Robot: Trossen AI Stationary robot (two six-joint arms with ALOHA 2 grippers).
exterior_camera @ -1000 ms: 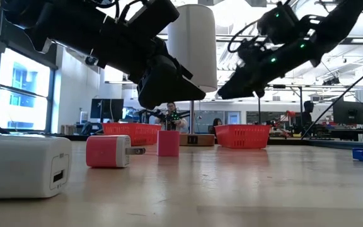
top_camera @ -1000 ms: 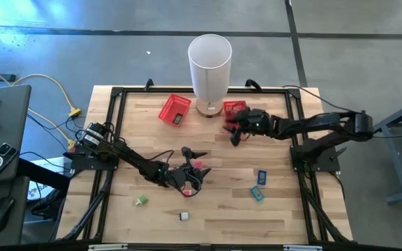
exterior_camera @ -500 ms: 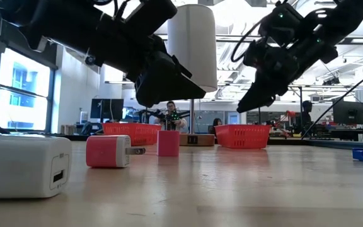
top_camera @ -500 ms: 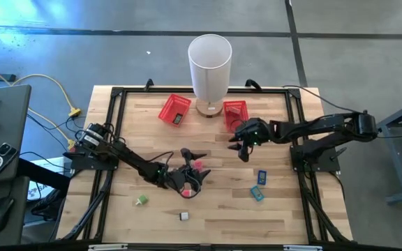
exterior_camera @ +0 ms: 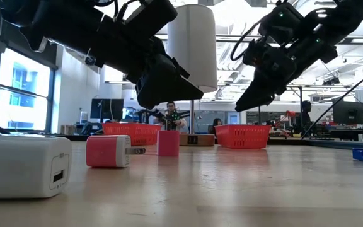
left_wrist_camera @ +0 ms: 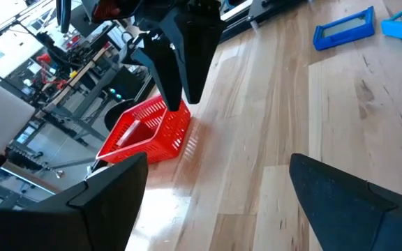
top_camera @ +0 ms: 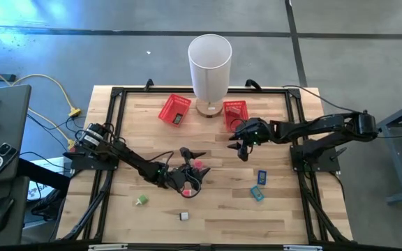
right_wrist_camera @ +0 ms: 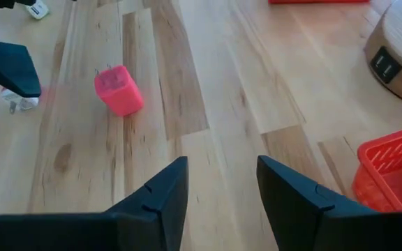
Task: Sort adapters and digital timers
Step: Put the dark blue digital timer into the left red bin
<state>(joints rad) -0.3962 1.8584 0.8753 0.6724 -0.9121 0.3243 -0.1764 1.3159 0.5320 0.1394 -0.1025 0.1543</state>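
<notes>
left end effector [top_camera: 189,183] hides most of a pink adapter [top_camera: 199,164].

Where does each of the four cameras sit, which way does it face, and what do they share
High view: overhead, slanting down; both arms, left gripper, right gripper.
Low view: table height, level across the table; both arms overhead.
Left wrist view: past its open fingers toward a red basket.
Right wrist view: past its own fingers at the tabletop.
Shared: the pink adapter shows in the right wrist, high and low views.
</notes>
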